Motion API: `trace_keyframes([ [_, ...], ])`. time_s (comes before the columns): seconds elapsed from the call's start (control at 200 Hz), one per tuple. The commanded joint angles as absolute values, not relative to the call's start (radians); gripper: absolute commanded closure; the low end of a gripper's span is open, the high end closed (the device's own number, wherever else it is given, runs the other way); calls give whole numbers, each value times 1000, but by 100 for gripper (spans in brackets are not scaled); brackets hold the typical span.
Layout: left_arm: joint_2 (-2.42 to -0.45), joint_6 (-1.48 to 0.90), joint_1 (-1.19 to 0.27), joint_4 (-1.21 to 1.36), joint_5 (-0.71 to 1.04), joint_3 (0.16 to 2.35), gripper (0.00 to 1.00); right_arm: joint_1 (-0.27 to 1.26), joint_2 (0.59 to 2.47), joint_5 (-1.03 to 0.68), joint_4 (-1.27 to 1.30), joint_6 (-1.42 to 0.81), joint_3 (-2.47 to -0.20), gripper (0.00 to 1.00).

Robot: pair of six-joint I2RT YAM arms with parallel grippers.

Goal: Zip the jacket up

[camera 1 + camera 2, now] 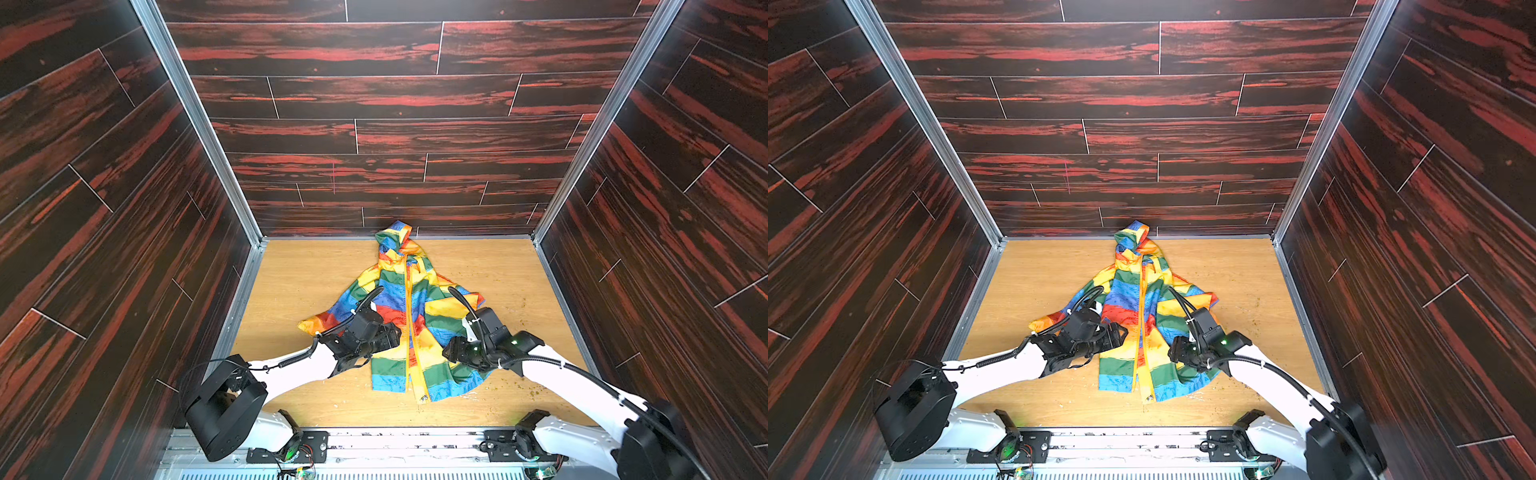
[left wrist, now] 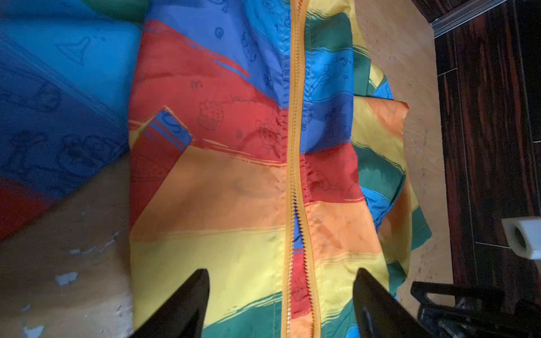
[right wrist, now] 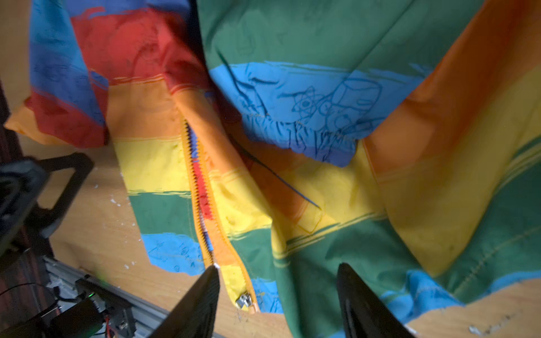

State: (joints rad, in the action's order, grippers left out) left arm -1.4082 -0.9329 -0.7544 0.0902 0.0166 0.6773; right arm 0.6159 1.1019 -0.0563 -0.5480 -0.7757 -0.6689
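The jacket (image 1: 395, 291) (image 1: 1129, 291) lies front up on the wooden table, hood toward the back wall. Its yellow zipper (image 2: 295, 146) (image 3: 199, 187) runs down the middle, and the two rows of teeth gape apart over the lower part. The metal slider (image 3: 244, 300) (image 1: 424, 398) sits at the hem end of one flap. My left gripper (image 2: 281, 275) (image 1: 395, 332) hovers open over the zipper, a finger on either side of it. My right gripper (image 3: 279, 267) (image 1: 449, 351) is open above the hem, with the slider well clear of its fingers. Neither holds anything.
Dark red wood-patterned walls (image 1: 124, 249) close in the table (image 1: 299, 282) on three sides. A metal rail (image 1: 374, 440) with both arm bases runs along the front edge. Small crumbs (image 1: 528, 386) lie on the table at the front right.
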Motion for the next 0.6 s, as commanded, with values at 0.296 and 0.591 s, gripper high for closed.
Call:
trace_keyframes([
  [0.296,-1458,-948,-800,150,26,698,17,808,891,-9,-629,-1050,-561,29],
  [0.591,-1466,-984,-835,162,-13,671,17,948,860,25,-574,-1217,-455,29],
])
